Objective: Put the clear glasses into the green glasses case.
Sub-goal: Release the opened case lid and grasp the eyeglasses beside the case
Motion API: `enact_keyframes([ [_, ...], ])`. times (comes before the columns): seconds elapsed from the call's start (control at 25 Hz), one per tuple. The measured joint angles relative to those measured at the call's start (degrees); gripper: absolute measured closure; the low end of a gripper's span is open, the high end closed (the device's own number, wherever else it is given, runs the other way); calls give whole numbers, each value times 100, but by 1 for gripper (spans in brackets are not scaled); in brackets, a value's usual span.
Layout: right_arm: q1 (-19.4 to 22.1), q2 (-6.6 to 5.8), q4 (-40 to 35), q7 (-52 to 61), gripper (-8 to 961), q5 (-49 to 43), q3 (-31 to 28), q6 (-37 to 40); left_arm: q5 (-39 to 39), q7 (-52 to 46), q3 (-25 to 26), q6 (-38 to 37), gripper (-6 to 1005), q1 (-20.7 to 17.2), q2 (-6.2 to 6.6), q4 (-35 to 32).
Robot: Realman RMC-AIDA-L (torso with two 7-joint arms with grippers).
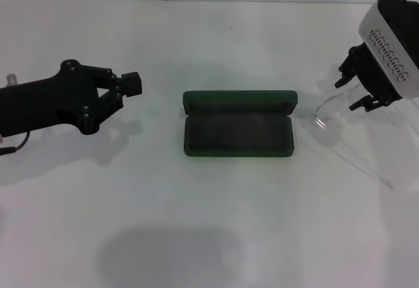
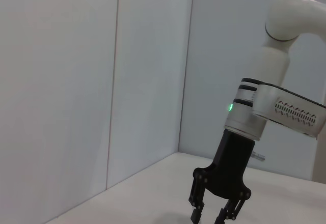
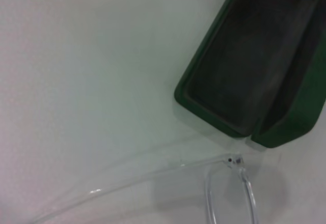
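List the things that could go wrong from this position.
1. The clear glasses lie on the table with one long thin arm stretched toward the robot. The right gripper, above them, may pinch only part of the frame, so they could slip or swing.
2. That trailing arm might catch on the rim of the open green glasses case during the transfer.
3. The left gripper is apart from the case, so the unheld case may slide if nudged.
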State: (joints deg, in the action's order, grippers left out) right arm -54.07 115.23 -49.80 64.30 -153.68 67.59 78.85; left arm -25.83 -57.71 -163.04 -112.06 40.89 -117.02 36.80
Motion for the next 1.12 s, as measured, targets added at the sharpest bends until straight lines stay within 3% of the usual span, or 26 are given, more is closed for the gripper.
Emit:
enact_keyframes([
  [0.32, -71, -1, 292, -4, 523, -26, -12, -235, 0, 38, 0, 0, 963, -12, -21, -6],
  [0.76, -134, 0, 538, 50, 515, -45, -41, -377, -1, 56, 0, 0, 963, -42, -53, -7],
  [0.96, -141, 9, 548, 205, 563, -84, -23, -387, -1, 61, 0, -1, 963, -75, -66, -15],
  [1.12, -184, 9, 603, 341, 684, -225, -20, -383, -18, 60, 0, -1, 963, -99, -70, -30],
])
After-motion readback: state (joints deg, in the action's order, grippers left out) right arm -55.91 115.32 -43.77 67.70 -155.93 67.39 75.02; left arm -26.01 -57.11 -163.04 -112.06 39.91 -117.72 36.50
